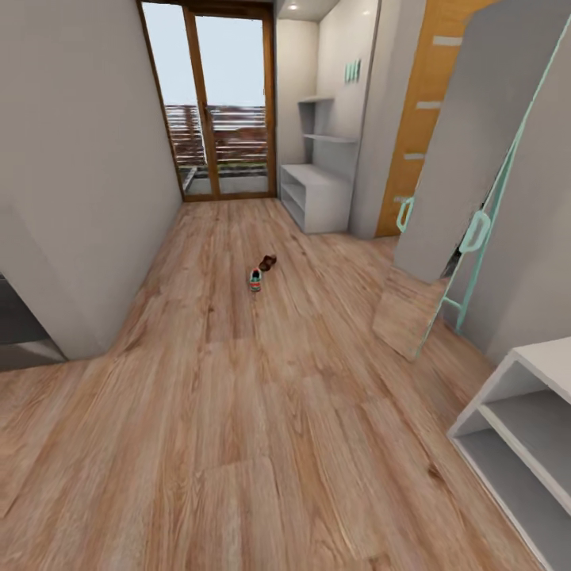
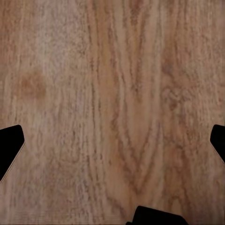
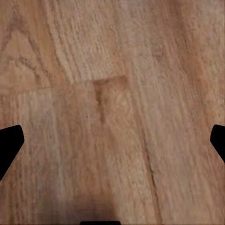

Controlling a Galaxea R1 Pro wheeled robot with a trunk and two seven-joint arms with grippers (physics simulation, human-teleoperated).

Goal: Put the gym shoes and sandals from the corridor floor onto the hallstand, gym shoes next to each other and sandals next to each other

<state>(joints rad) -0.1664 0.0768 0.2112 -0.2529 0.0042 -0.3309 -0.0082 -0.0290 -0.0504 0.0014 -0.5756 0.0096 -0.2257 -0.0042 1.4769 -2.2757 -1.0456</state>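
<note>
Corridor floor of light brown wood-grain planks runs from the foreground to a glazed wood-framed door at the far end. A plain grey wall bounds the left side. Along the right side stand an orange door, a tall mirrored panel with a mint-green frame and handles, and, at the far right corner, a white hallstand with a bench top, open shelves beneath and floating shelves above. A second white shelved unit occupies the near right corner of the head view.

Mid-corridor, well apart from both units, one gym shoe, white with green and red, lies on the planks; a dark brown sandal lies just beyond it, touching or nearly so. Nothing stands between them and the far hallstand.

Left tool, in its wrist view, hovers over bare planks, dark fingertips spread wide and gripping nothing. Right tool likewise hangs over a plank joint, fingertips wide apart and empty.
</note>
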